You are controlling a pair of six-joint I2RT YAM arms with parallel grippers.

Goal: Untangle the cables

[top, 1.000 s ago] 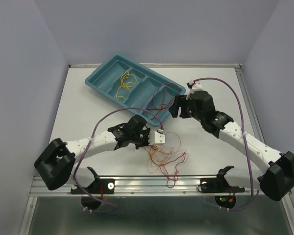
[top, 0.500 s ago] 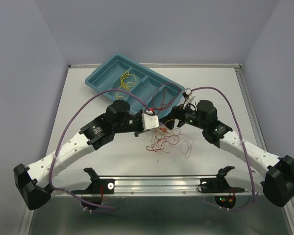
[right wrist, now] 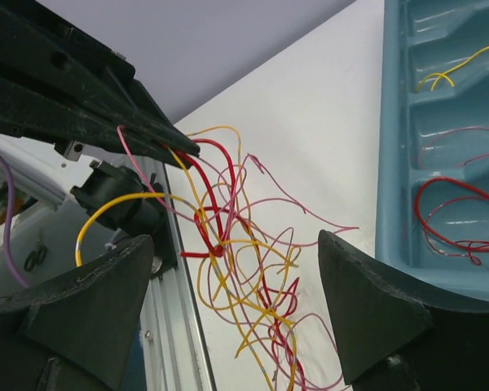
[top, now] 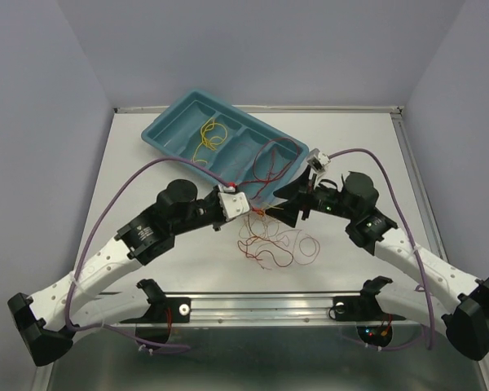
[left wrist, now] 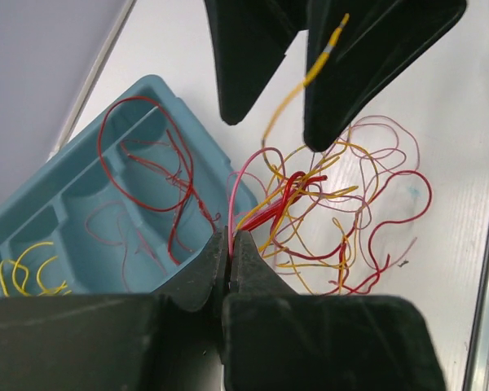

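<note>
Left fingers [left wrist: 253, 265] pressed together, clamped on pink and red strands of cable tangle [top: 275, 243]. Right fingers [right wrist: 367, 301] spread wide, nothing gripped, held just beside left ones above tangle. Rest of red, yellow and orange tangle spread on worktop [top: 359, 130] near teal tray [top: 155, 134]. Separate tray compartments occupied by yellow cable [top: 209, 135] and red cable [top: 274, 157].
</note>
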